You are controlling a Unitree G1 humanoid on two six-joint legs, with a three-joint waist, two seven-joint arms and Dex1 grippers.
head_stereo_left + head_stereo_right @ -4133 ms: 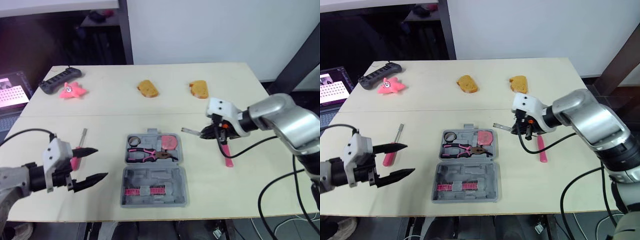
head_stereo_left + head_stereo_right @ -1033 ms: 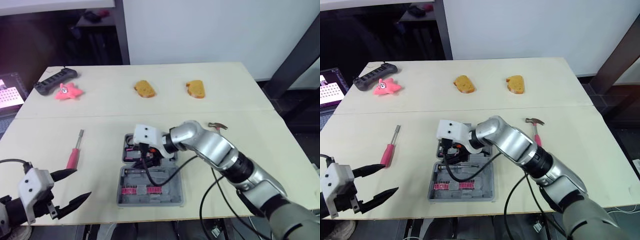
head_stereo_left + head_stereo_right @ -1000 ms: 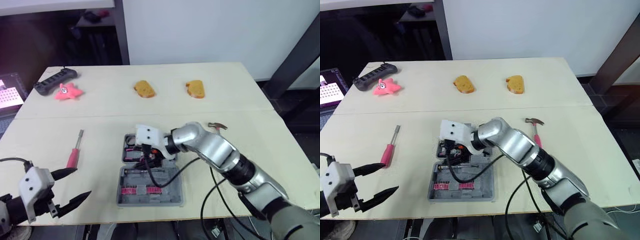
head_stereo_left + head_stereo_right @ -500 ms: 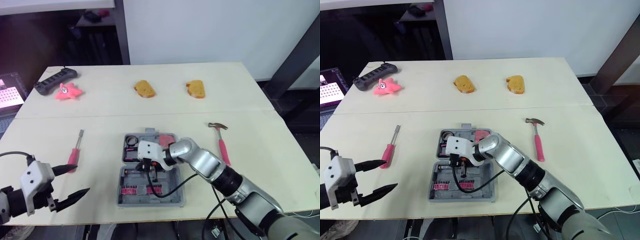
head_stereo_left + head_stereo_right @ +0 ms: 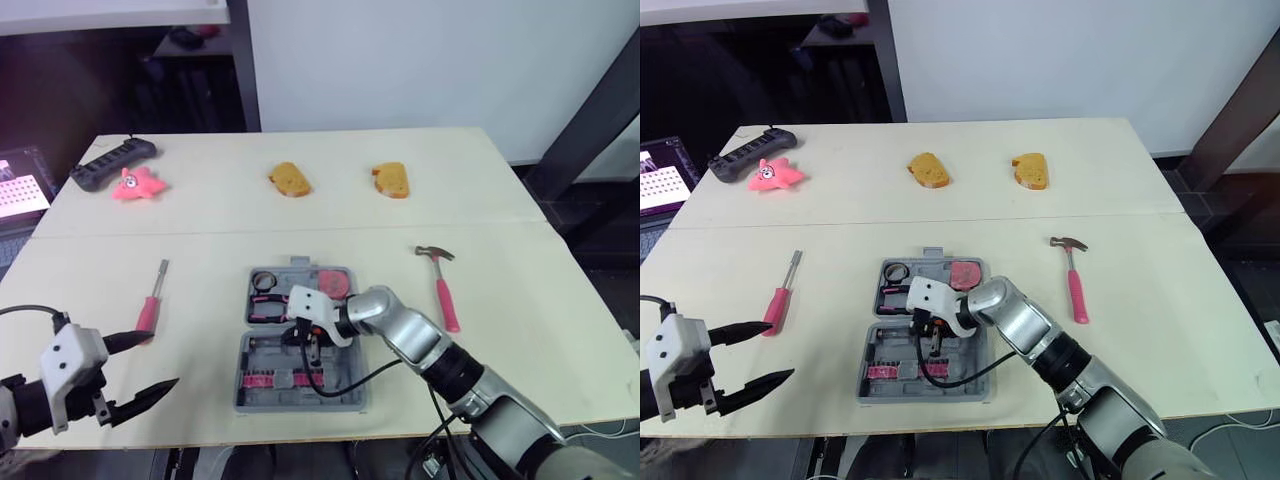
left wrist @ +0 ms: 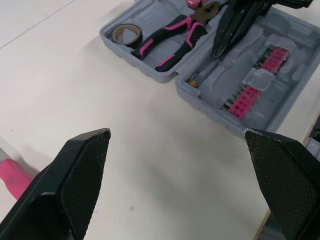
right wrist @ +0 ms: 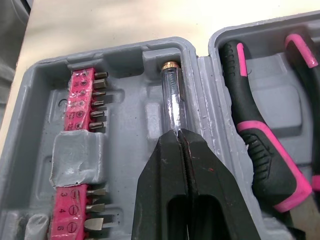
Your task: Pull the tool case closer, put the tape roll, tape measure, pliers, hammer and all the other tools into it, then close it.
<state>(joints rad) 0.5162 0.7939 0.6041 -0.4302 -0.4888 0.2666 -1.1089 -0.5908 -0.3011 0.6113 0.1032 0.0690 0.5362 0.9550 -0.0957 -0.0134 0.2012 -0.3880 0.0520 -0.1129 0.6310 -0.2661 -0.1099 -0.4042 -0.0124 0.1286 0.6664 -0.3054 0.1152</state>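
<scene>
The pale table (image 5: 500,200) carries the open grey tool case (image 5: 345,392) at its near middle. Four seconds back the right arm was out at the right by the hammer, holding a slim tool. Since then it has swung across to the case, and over the last second it has sunk from the hinge line into the near half.

The right gripper (image 7: 179,132) reaches in from the right with its elbow low and its wrist turned down. Its jaws are pressed together, and their tips rest on the slim clear-handled screwdriver (image 7: 172,100). That tool lies in the slot beside the hinge, so it looks delivered and is perhaps being seated.

The left gripper (image 5: 160,360) has drawn back to the near left corner. It hovers low with its jaws spread wide and holds nothing.

The hammer (image 5: 443,290) lies on the table right of the case and well apart from it. The pink-handled screwdriver (image 5: 150,305) lies left of the case, just beyond the left gripper. Both are yet to go in.

The pliers (image 6: 170,37), pink tape measure (image 5: 335,283) and tape roll (image 6: 126,34) sit in the far half. A pink strip of bits (image 5: 280,378) sits in the near half.
</scene>
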